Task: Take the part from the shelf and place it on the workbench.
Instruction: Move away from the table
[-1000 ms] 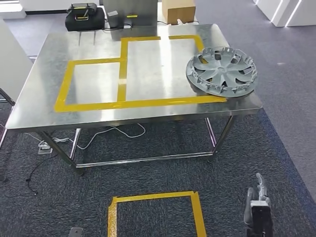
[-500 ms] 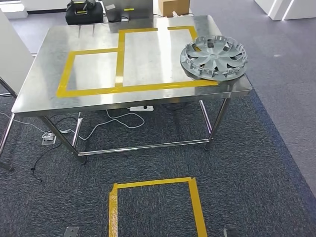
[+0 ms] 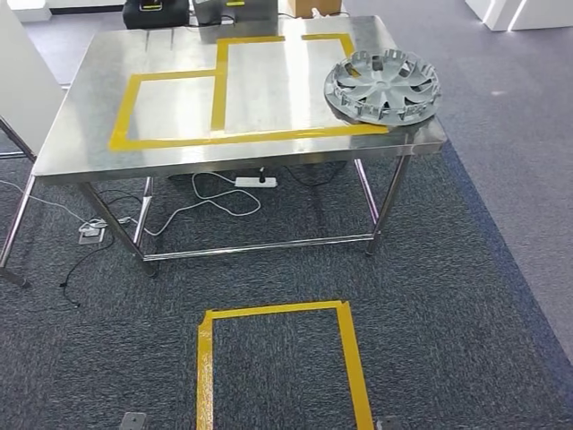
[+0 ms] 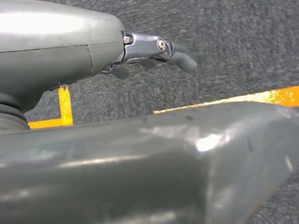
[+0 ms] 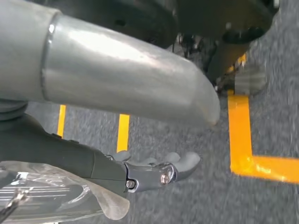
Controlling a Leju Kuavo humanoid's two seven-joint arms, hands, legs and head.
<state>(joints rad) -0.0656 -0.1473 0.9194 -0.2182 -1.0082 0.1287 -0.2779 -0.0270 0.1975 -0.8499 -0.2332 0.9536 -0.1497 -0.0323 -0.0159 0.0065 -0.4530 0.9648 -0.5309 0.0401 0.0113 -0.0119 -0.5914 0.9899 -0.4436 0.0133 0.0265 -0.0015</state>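
Note:
The part, a grey plastic wheel cover (image 3: 381,87), lies flat on the right end of the steel workbench (image 3: 88,134), overlapping the yellow tape outline (image 3: 216,90) and near the table's right edge. My left hand (image 4: 141,46) hangs over the dark carpet with its fingers stretched out and nothing in it. In the right wrist view my right hand (image 5: 148,175) hangs the same way above the carpet, fingers extended and holding nothing.
A yellow tape square (image 3: 274,312) marks the carpet in front of the bench. A power strip (image 3: 255,182) and cables lie under the table. A black case (image 3: 155,12) and a cardboard box (image 3: 312,7) sit beyond the far edge. A white panel (image 3: 21,81) stands at left.
The whole picture has shifted: the camera has drawn back, so the bench sits higher and smaller. My right hand, seen at the lower right one second ago, has dropped out of the head view.

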